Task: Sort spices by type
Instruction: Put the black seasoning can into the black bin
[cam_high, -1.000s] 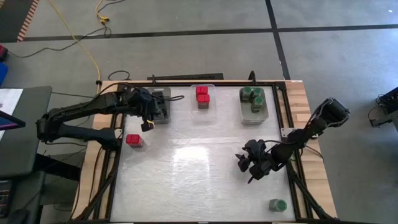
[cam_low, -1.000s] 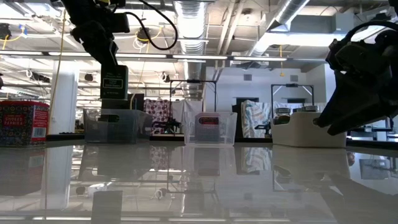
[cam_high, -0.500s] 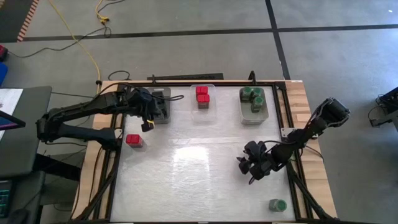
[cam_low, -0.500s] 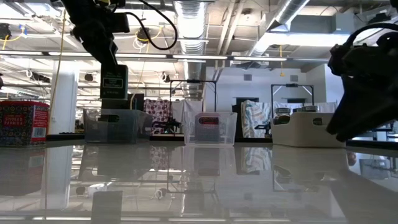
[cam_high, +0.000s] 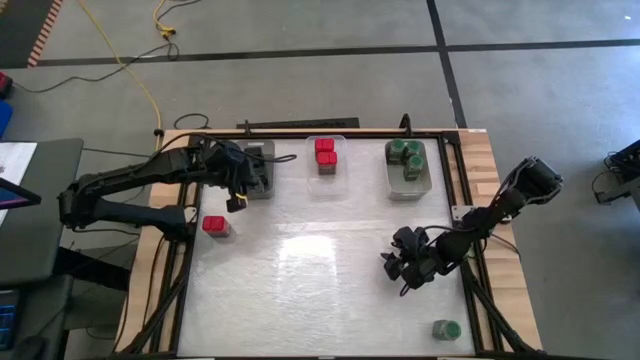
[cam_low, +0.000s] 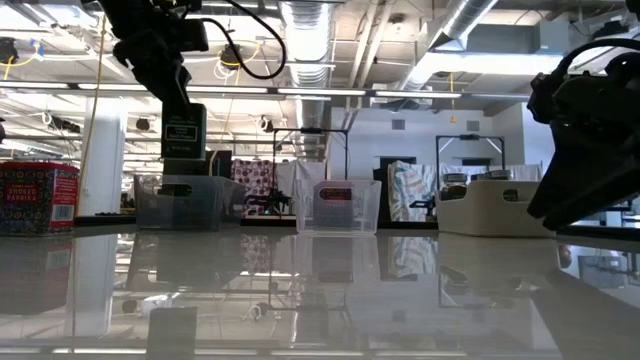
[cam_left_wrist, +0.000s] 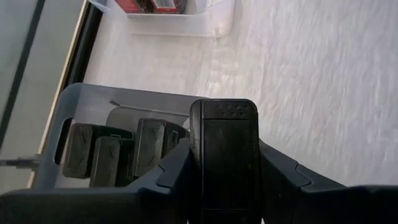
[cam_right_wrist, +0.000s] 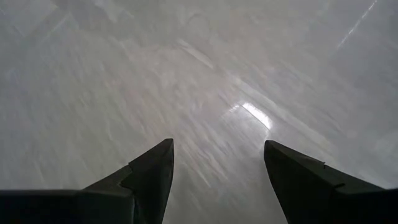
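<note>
1. The white surface (cam_high: 320, 290) is seen from above; three translucent bins are lined along its far edge, and both dark arms reach in from the sides.
2. The left bin (cam_high: 262, 170) is shown in the left wrist view to hold several black boxes (cam_left_wrist: 112, 152) laid side by side; the middle bin (cam_high: 326, 160) holds red boxes (cam_high: 325, 150); the right bin (cam_high: 408, 168) holds green-lidded jars (cam_high: 406, 155).
3. The left pincer (cam_high: 236, 195) is held in the air just beside the left bin, closed on a black box (cam_left_wrist: 224, 158), gripped by its two long sides with the lid end facing up.
4. The right pincer (cam_high: 398, 268) hangs low over bare surface on the right, its fingers parted and nothing between them.
5. Two spices are left unsorted: a red box (cam_high: 215, 226) near the left edge and a green-lidded jar (cam_high: 446, 329) near the front right corner.
6. The black box is judged light, stiff and smooth-sided, so slipping is possible; a hold across its flat long sides looks soundest. The jar would best be taken across its round body below the lid.
</note>
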